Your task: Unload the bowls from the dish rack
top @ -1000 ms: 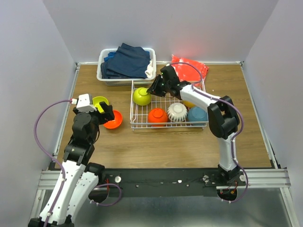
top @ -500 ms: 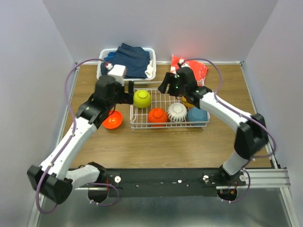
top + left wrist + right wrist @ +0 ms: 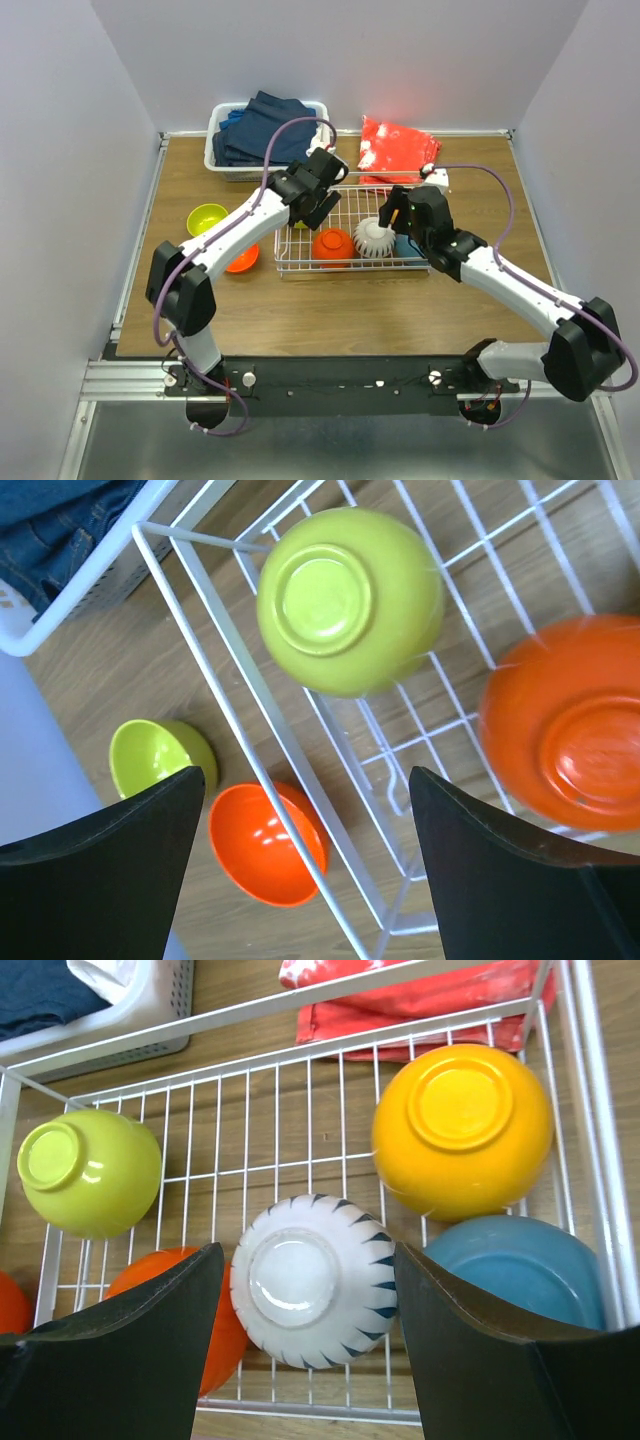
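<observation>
Top view: I see the dish rack [image 3: 345, 269] mid-worktop [image 3: 300, 310]; loose lime green bowl [image 3: 207, 217] and loose red-orange bowl [image 3: 243, 263] at its 9 o'clock.
Left wrist: left pincer [image 3: 305, 780] apart, empty; inverted lime green bowl [image 3: 350, 600] in the rack at 12 o'clock.
Right wrist: right pincer [image 3: 308, 1260] apart, flanking the racked striped bowl [image 3: 310, 1285].

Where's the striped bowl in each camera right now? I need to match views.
Top external: striped bowl, centre, in the rack's near row.
Left wrist: not in it.
Right wrist: bottom centre.
Shared landmark: the upturned red bowl in the rack, seen in all three.
</observation>
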